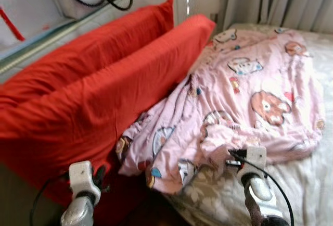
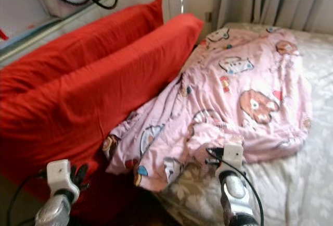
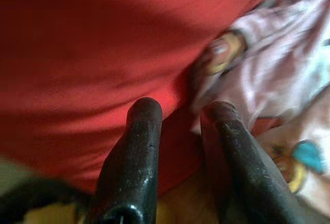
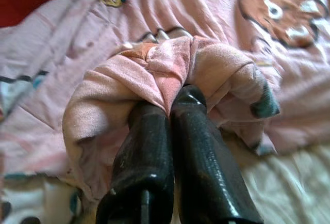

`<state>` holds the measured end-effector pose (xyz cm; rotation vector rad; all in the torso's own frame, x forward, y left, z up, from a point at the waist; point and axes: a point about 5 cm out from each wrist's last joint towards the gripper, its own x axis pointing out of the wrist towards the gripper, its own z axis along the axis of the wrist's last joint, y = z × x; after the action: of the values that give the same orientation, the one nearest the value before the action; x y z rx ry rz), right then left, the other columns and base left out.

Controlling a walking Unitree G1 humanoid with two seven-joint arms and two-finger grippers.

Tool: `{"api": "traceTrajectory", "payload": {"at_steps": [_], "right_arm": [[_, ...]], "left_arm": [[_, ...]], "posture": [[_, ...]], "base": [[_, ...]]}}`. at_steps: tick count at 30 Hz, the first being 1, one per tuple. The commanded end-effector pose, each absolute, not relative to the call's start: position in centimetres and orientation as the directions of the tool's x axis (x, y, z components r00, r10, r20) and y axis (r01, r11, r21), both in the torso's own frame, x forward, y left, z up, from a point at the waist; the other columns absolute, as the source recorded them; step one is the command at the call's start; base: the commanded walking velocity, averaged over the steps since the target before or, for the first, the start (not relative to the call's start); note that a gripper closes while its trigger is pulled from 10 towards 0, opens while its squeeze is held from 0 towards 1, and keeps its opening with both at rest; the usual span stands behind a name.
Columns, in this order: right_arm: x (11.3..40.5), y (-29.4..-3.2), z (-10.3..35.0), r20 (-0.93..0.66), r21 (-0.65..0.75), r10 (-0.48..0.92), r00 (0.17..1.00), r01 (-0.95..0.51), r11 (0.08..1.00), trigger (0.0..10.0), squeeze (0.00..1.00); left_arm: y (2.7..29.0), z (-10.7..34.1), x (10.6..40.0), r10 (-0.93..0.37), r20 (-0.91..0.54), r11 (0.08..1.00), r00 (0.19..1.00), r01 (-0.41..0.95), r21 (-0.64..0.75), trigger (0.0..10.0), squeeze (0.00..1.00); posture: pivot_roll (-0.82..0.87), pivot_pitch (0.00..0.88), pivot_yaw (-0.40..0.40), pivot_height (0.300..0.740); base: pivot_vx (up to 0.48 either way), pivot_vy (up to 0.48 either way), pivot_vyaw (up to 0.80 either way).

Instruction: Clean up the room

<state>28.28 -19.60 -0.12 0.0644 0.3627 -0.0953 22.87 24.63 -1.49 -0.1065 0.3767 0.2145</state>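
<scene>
- Your right pincer [image 4: 172, 105] is squeezed tight on a fold of the pink blanket [image 1: 250, 90], right at its near edge.
- The blanket lies bunched on the bed [image 1: 312, 179], beside the red pillows [image 1: 88, 90].
- Your left pincer [image 3: 180, 113] is apart, close to the pillows.

Left arm: silver, raised low at the robot's left side, wrist block white with a black cable. Left gripper [image 3: 180, 118]: two long black fingers [image 3: 136, 152] held apart, nothing between them.

Right arm: silver, reaching forward, black cable looped along the wrist. Right gripper [image 4: 172, 105]: two long black fingers [image 4: 147, 152] pressed together, pinching a fold of the pink cartoon-print blanket [image 4: 170, 64].
</scene>
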Motion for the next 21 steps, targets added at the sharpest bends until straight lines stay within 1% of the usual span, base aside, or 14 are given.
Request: {"api": "traceTrajectory", "payload": {"at_steps": [1, 8, 9, 10, 11, 12, 14, 15, 18, 21], "right_arm": [[28.5, -18.9, 0.0, -0.347, 0.041, -0.059, 0.936, 0.078, 0.996, 10.0, 0.0], [28.6, -18.5, 0.1, -0.349, 0.023, -0.049, 0.936, 0.061, 0.998, 10.0, 0.0], [28.6, -18.6, 0.0, -0.35, 0.021, -0.055, 0.935, 0.067, 0.998, 10.0, 0.0], [28.6, -18.6, 0.0, -0.35, 0.021, -0.055, 0.935, 0.067, 0.998, 10.0, 0.0], [28.6, -18.6, 0.0, -0.35, 0.021, -0.06, 0.935, 0.072, 0.997, 10.0, 0.0], [28.6, -18.6, 0.0, -0.35, 0.021, -0.06, 0.935, 0.072, 0.997, 10.0, 0.0], [28.5, -18.7, 0.0, -0.351, 0.019, -0.066, 0.934, 0.077, 0.997, 10.0, 0.0], [28.5, -18.7, 0.0, -0.351, 0.019, -0.066, 0.934, 0.077, 0.997, 10.0, 0.0], [28.5, -18.8, 0.0, -0.346, 0.016, -0.079, 0.935, 0.09, 0.996, 10.0, 0.0], [28.5, -18.9, 0.1, -0.342, 0.015, -0.088, 0.935, 0.099, 0.995, 10.0, 0.0]], "left_arm": [[25.1, -2.8, 21.4, 0.204, -0.442, 0.968, 0.873, -0.248, -0.043, 10.0, 0.0], [24.7, -4.9, 19.5, 0.199, -0.543, 0.965, 0.816, -0.261, -0.038, 10.0, 0.0], [24.6, -5.5, 18.9, 0.195, -0.582, 0.963, 0.79, -0.267, -0.04, 10.0, 0.0], [24.6, -5.5, 18.9, 0.195, -0.582, 0.963, 0.79, -0.267, -0.04, 10.0, 0.0], [24.9, -6.0, 18.2, 0.207, -0.618, 0.952, 0.759, -0.3, -0.05, 10.0, 0.0], [24.9, -6.0, 18.2, 0.207, -0.618, 0.952, 0.759, -0.3, -0.05, 10.0, 0.0], [25.1, -6.5, 17.4, 0.212, -0.649, 0.947, 0.73, -0.318, -0.049, 10.0, 0.0], [25.1, -6.5, 17.4, 0.212, -0.649, 0.947, 0.73, -0.318, -0.049, 10.0, 0.0], [24.8, -7.3, 16.2, 0.189, -0.694, 0.952, 0.695, -0.303, -0.045, 10.0, 0.0], [24.6, -7.6, 15.8, 0.185, -0.706, 0.951, 0.684, -0.306, -0.047, 10.0, 0.0]], "posture": [[0.07, 0.0, 0.078, 0.74], [0.07, 0.0, 0.078, 0.74], [0.07, 0.0, 0.078, 0.74], [0.07, 0.0, 0.078, 0.74], [0.06, 0.0, 0.081, 0.74], [0.06, 0.0, 0.081, 0.74], [0.06, 0.0, 0.084, 0.74], [0.06, 0.0, 0.084, 0.74], [0.06, 0.0, 0.086, 0.74], [0.05, 0.0, 0.091, 0.74]], "base": [[0.0, 0.0, 0.0], [0.0, 0.0, 0.0], [0.0, 0.0, 0.0], [0.0, 0.0, 0.0], [0.0, 0.0, 0.0], [0.0, 0.0, 0.0], [0.0, 0.0, 0.0], [0.0, 0.0, 0.0], [0.0, 0.0, 0.0], [0.0, 0.0, 0.0]]}}
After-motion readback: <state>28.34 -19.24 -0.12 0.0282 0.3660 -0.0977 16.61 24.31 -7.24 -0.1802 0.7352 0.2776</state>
